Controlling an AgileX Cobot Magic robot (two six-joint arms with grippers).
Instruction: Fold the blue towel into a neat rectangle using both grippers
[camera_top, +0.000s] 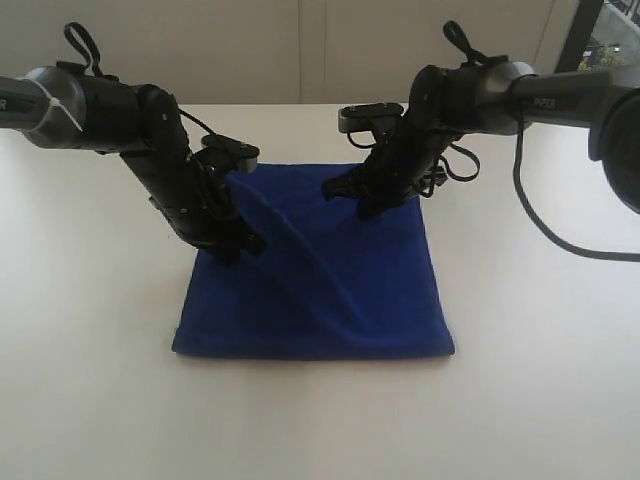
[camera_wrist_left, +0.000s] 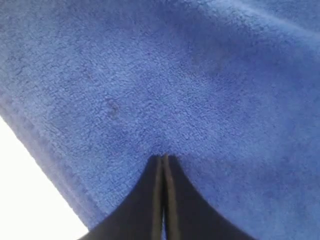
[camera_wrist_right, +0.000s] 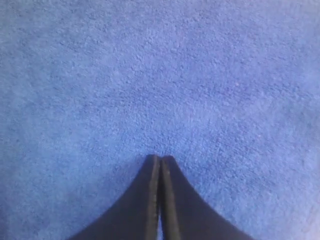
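Blue towel (camera_top: 330, 295): lies on the white table (camera_top: 90, 390), near the middle, roughly four-sided, its near edge straight and facing the exterior camera
Towel surface: not flat; a raised ridge runs slantwise from the far left corner down toward the middle of the near edge
Towel in wrist views: deep blue pile fills almost the whole left wrist view (camera_wrist_left: 200, 75) and all of the right wrist view (camera_wrist_right: 160, 75); a hemmed edge and a strip of bare table (camera_wrist_left: 25, 205) show in the left wrist view
Left gripper (camera_top: 243, 243): down at the towel's left edge, toward the far side; in its wrist view (camera_wrist_left: 163, 165) the two black jaws are pressed together with only a thin slit between them, tips against the cloth
Right gripper (camera_top: 365, 210): down on the far part of the towel, right of centre; in its wrist view (camera_wrist_right: 160, 162) the jaws are likewise closed tight, tips meeting the cloth
Hold: the left jaws have a pinch of towel between them; cannot tell whether the right jaws do
Arms: the left arm (camera_top: 100, 105) and right arm (camera_top: 560, 95) slope in from either side toward the towel's far half
Cable (camera_top: 540, 225): thin, black, hangs in a loop under the right arm, off the towel
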